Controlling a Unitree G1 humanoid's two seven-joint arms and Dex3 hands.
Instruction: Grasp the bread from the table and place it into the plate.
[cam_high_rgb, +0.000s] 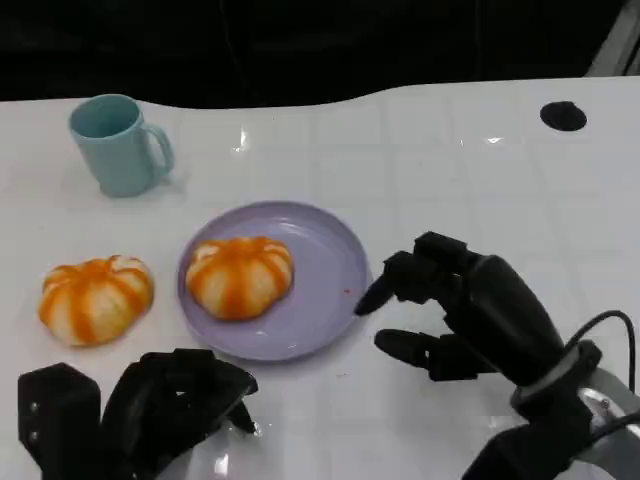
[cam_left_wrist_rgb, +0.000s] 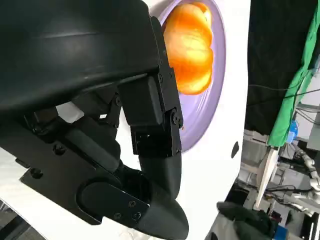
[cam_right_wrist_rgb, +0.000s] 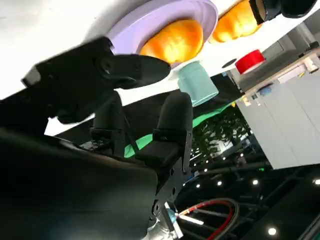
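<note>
A: Where is the bread that has yet to be moved?

B: One orange-striped bun (cam_high_rgb: 240, 276) already sits inside the lilac plate (cam_high_rgb: 335, 262). A second bun (cam_high_rgb: 96, 298) lies on the white table (cam_high_rgb: 450, 160), just beside the plate's rim but apart from it. This second bun is the one to be grasped, I judge.

A: Which hand is nearer to it?

B: The left hand (cam_high_rgb: 180, 405). The bun on the table lies ahead of its fingers and a little to their outer side, with nothing between. That hand's fingers look curled in on nothing. The right hand (cam_high_rgb: 455, 310) is well apart from it, across the plate, its fingers spread and holding nothing, one fingertip (cam_high_rgb: 372, 298) at the plate's rim.

A: Does the bun have a long side?

B: Hardly; it is round and domed, slightly wider than deep. A teal mug (cam_high_rgb: 118, 143) stands beyond it.
</note>
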